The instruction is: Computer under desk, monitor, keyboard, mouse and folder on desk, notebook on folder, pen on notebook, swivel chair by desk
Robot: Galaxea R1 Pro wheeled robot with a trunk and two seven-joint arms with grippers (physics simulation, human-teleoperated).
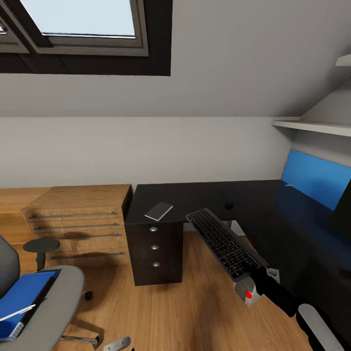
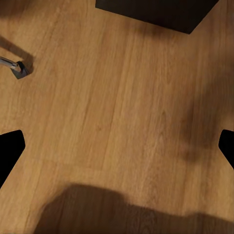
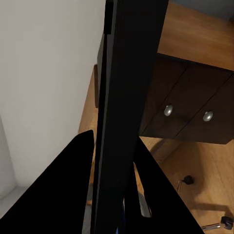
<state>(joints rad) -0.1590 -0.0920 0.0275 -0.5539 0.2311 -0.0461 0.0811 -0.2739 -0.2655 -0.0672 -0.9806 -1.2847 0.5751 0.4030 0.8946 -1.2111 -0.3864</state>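
The right pincer, clamped on the keyboard, is holding it near the worktop; next, lowering it flat there.

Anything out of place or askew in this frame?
Yes. The keyboard is in the air, tilted, gripped at one end by the right gripper, off the desk. The folder lies on the chair seat with a thin white stick on it. The notebook sits askew by the desk's edge.
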